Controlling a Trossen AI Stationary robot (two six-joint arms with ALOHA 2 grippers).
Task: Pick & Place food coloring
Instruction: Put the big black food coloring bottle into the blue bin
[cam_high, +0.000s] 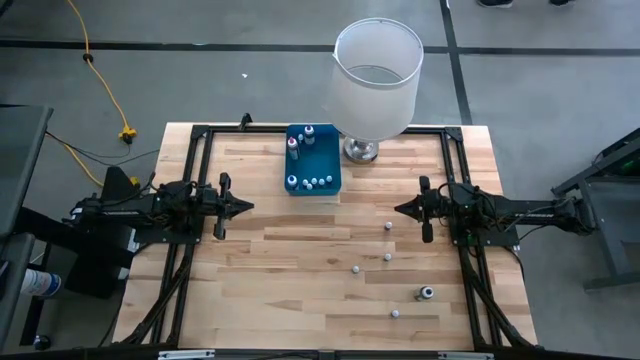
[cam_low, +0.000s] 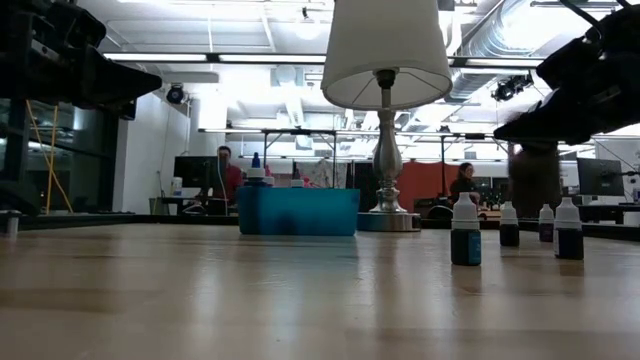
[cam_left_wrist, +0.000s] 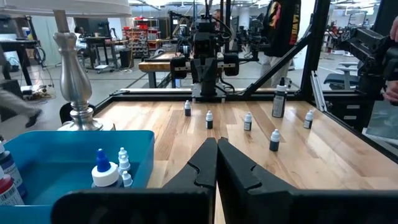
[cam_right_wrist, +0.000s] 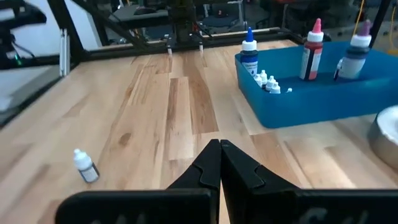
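Several tiny white-capped food coloring bottles (cam_high: 388, 225) stand upright on the wooden table's right half, and the left wrist view shows them in a loose row (cam_left_wrist: 247, 121). More small bottles (cam_high: 312, 182) and a few taller ones (cam_right_wrist: 312, 48) stand inside the blue tray (cam_high: 326, 160) at the far middle. My left gripper (cam_high: 247, 206) hovers shut over the table's left half, pointing level toward the right. My right gripper (cam_high: 399, 208) hovers shut at the right, pointing left, just beyond the nearest loose bottle. Neither holds anything.
A lamp with a white shade (cam_high: 376, 78) stands on a metal base (cam_high: 361, 150) right of the tray at the far edge. A larger dark bottle (cam_high: 427, 293) stands near the front right. Black frame rails (cam_high: 190, 150) border the table. People sit in the room behind (cam_low: 224, 165).
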